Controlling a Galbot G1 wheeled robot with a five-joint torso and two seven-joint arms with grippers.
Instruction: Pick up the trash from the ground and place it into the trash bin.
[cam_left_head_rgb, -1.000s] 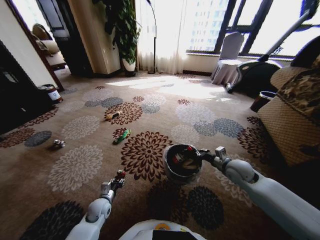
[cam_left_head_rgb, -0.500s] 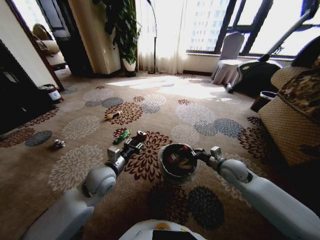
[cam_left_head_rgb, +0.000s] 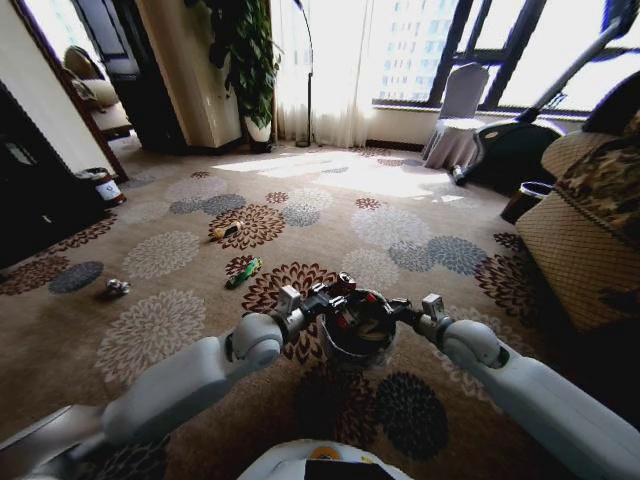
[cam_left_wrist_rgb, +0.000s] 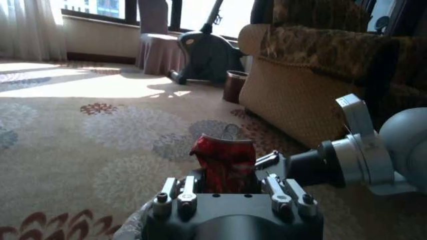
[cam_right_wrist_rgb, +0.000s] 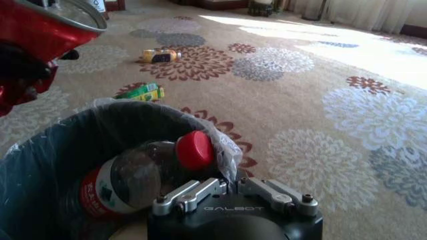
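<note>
holding a crushed red can (cam_left_wrist_rgb: 223, 164) clamped over the dark plastic-lined trash bin (cam_left_head_rgb: 352, 356), the left gripper (cam_left_head_rgb: 340, 290) faces the right gripper (cam_right_wrist_rgb: 230, 192), marked "galbot", pinching the bin's rim.

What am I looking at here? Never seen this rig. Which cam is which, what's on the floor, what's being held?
It is a wheeled robot with two arms. The wide picture comes from a camera on its head; the other two come from cameras on its wrists.

The right gripper is shut on the rim of the small round dark trash bin with a translucent plastic liner, holding it above the flower-patterned carpet. Inside lies a plastic bottle with a red cap.

The left gripper is over the bin, shut on a crumpled red can.

On the carpet lie a green packet, a yellowish bottle-like piece and a small greyish wad. A dark-red bin with a white label stands by the left wall.
</note>
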